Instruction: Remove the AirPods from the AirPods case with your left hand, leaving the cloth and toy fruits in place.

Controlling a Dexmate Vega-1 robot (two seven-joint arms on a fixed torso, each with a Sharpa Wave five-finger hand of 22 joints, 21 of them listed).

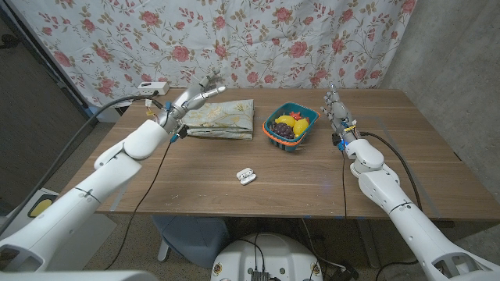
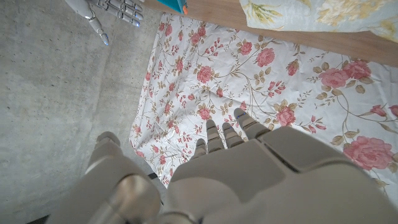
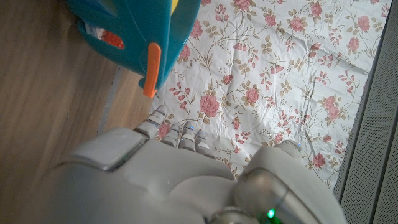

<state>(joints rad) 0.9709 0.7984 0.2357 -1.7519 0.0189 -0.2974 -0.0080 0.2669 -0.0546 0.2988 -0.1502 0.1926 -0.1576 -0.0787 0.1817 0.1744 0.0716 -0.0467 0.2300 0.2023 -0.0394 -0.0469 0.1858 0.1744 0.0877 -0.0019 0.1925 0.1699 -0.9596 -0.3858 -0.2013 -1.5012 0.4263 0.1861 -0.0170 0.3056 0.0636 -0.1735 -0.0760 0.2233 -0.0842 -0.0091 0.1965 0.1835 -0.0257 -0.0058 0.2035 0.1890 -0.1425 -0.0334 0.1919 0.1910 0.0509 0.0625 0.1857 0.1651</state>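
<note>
The white AirPods case [image 1: 247, 176] lies with its lid open on the wooden table [image 1: 195, 172], near the front middle, with nothing touching it. My left hand [image 1: 199, 95] hovers far back, over the left end of the folded floral cloth [image 1: 223, 119], fingers spread and holding nothing. The wrist view looks along the back of my left hand [image 2: 236, 174] to the rose-patterned curtain. The teal basket [image 1: 306, 117] of toy fruits [image 1: 291, 125] stands back right of centre. My right hand [image 1: 336, 105] stands just right of it, fingers straight and empty. The basket [image 3: 137, 31] shows beyond my right hand [image 3: 174, 180].
A white box [image 1: 152, 86] with cables sits at the table's back left corner. A rose-patterned curtain [image 1: 234, 39] hangs behind the table. Bare wood surrounds the case on every side.
</note>
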